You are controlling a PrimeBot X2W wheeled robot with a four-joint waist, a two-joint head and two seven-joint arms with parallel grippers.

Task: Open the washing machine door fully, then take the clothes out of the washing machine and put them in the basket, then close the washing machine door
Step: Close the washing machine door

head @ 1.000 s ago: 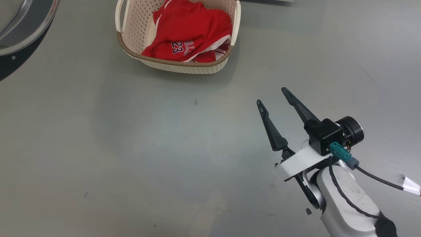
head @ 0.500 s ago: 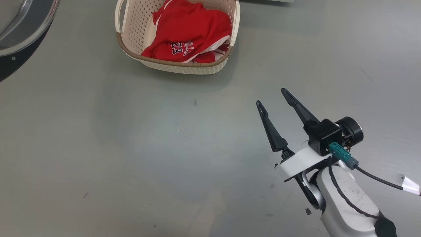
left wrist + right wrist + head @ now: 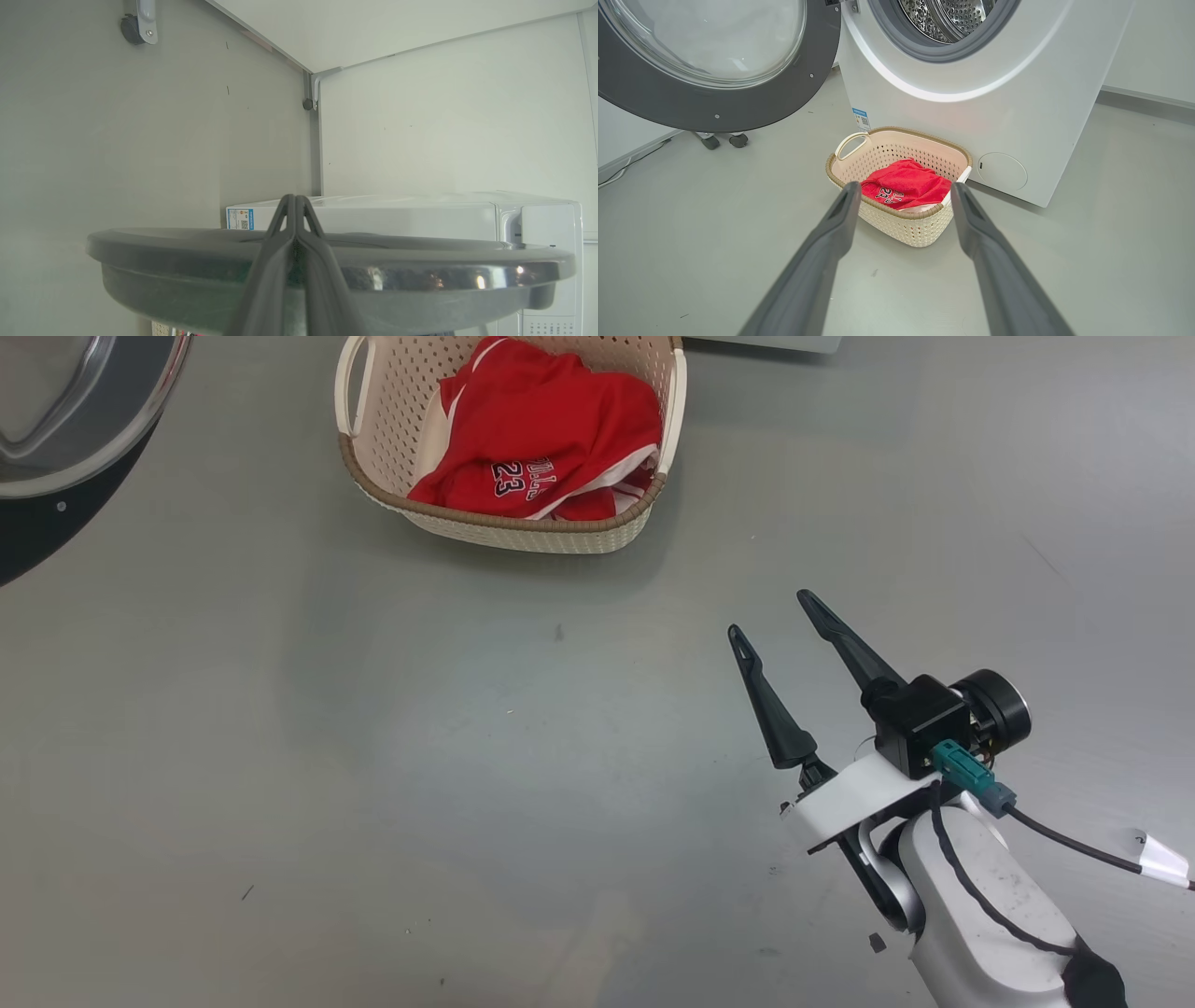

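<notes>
One heap of red clothes [image 3: 551, 429], with white trim and the number 23 showing, lies inside the cream basket [image 3: 509, 519]. The basket stands on the grey floor [image 3: 373, 728] just in front of the washing machine [image 3: 1017, 93], below its round opening. A small blue label [image 3: 861, 119] sits low on the machine's front corner, near the basket's handle.

The door [image 3: 714, 109] is swung wide open beside the machine, its dark rim and clear glass bowl turned outward. The studded steel drum [image 3: 957, 18] shows through the grey ring of the opening.

The right tool [image 3: 770, 614] hovers above bare floor, well apart from the basket. Its two dark fingers are spread wide with nothing between them, and they point toward the basket. In the right wrist view the basket lines up in the gap between them.

The left tool [image 3: 295, 201] has its fingers pressed together, tips meeting. In the left wrist view they rise in front of the door's rim, seen edge-on, with the white top of the machine beyond. Whether the fingers touch that rim cannot be told.
</notes>
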